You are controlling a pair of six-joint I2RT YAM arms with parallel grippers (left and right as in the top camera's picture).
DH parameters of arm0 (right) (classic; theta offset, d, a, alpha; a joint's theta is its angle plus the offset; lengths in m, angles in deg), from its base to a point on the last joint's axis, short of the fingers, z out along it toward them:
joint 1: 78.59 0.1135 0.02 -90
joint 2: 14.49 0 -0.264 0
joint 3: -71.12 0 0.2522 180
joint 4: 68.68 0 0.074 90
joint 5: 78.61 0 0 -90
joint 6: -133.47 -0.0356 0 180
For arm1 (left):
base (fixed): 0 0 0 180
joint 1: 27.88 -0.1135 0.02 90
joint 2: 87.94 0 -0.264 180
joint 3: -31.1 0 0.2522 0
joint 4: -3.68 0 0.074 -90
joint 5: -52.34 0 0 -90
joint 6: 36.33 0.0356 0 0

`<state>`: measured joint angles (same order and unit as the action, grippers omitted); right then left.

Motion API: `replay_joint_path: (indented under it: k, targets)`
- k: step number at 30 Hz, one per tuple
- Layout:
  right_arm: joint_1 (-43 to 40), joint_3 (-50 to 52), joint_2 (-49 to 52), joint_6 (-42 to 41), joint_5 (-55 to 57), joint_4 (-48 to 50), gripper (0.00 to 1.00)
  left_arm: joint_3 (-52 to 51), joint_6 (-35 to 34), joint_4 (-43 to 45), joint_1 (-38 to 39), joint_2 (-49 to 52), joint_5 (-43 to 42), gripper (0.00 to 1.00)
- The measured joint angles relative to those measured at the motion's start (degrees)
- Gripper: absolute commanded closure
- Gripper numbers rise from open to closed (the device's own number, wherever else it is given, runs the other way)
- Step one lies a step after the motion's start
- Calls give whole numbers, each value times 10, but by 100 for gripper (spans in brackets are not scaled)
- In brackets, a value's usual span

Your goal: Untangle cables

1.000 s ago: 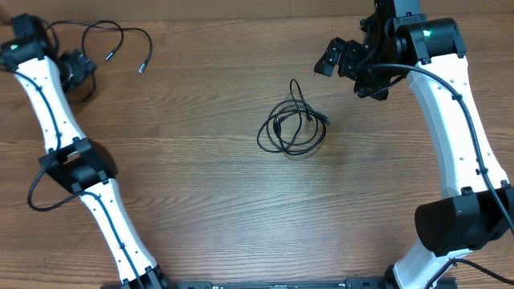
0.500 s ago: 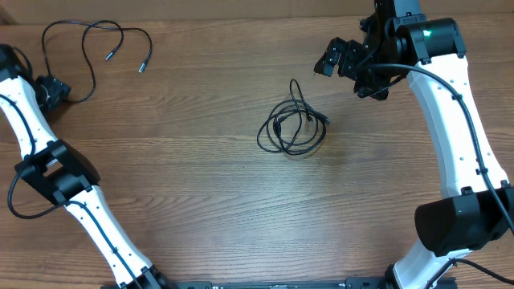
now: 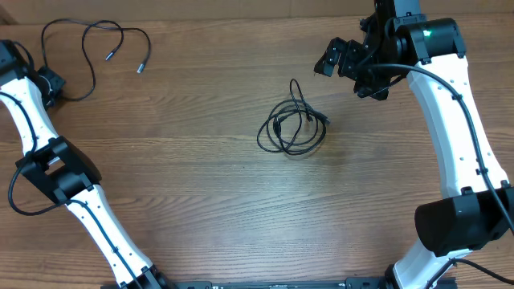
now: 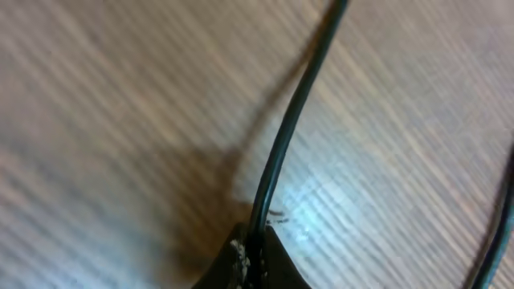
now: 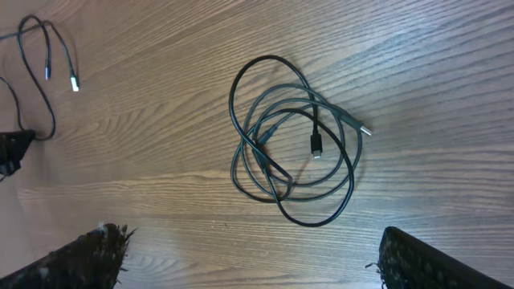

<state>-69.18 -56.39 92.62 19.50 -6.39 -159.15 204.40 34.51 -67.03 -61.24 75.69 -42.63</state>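
A knotted coil (image 3: pixel 293 128) free at mid-table; a loose cable (image 4: pixel 287 136) pinched at far left.
The coil is seen at the middle of the wooden table (image 3: pixel 201 201), touched by nothing. Beyond it and to its right the right gripper (image 3: pixel 349 71) is held apart from it, jaws spread wide. Farthest off, near the back left corner, the loose cable is clamped in the tightly closed left gripper (image 4: pixel 255 257), the rest of it lying slack on the wood.
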Motion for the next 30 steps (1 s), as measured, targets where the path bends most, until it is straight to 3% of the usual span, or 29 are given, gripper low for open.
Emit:
replay_joint_path:
  k: [12,13,14,15,19,30]
  targets:
    - [0,0,0,0,0,0,0,20,33,224,0,0,0,92]
    - [0,0,0,0,0,0,0,21,33,244,0,0,0,86]
    - [0,0,0,0,0,0,0,23,33,258,0,0,0,63]
    - [0,0,0,0,0,0,0,23,33,272,0,0,0,48]
    - [0,0,0,0,0,0,0,24,42,285,0,0,0,18]
    - [0,0,0,0,0,0,0,24,104,216,0,0,-35,28]
